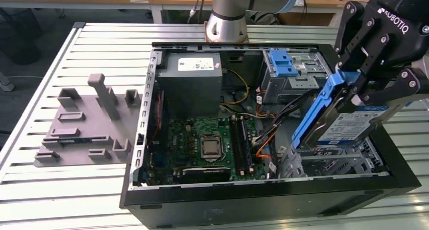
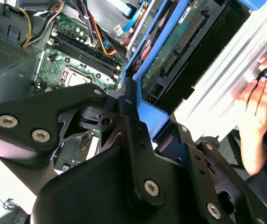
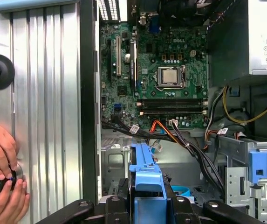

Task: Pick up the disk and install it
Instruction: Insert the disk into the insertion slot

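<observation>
Exterior view: the gripper has its 2 fingers closed on the upper end of the disk. The disk hangs tilted on edge, label outward, over the metal bay at the exterior view's right corner of the open computer case. Its lower end is near the bay; whether it touches cannot be told. The blue carrier frame runs along the disk's edge facing the motherboard. In the second wrist view the fingers bracket the frame's end, and the disk's underside shows a bare circuit board with its connector. Judgement: the disk is stiff, dense and fairly heavy for its size, smooth on its metal faces, and sensitive to knocks; the plastic frame is likely to flex. Hold is best taken across the 2 flat faces or the frame's rails, away from the board and connector. The grey holder block stands on the slatted table, right beside the case. In the first wrist view a person's hand rests on that table beside the case.
</observation>
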Tool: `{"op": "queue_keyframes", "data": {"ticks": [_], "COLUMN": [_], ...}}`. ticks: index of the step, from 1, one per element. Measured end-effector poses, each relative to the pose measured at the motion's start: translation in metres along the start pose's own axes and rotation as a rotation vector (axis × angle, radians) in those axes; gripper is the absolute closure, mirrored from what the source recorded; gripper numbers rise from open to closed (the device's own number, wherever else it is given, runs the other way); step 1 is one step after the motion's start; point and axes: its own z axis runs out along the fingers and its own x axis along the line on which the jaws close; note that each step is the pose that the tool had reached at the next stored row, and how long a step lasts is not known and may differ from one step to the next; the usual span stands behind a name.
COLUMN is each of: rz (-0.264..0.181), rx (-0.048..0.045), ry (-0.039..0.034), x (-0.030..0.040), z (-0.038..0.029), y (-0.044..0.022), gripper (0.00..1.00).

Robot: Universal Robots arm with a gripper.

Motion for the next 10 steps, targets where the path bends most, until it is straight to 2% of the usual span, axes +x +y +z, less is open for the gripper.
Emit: {"op": "queue_keyframes", "data": {"ticks": [4, 10], "rz": [0.000, 0.000], "rx": [0.0000, 0.0000], "ry": [-0.0004, -0.0002], "x": [0.0000, -0.0003], "z": [0.0009, 0.0035], "y": [-0.0009, -0.0092], "gripper": [0.64, 0.64]}}
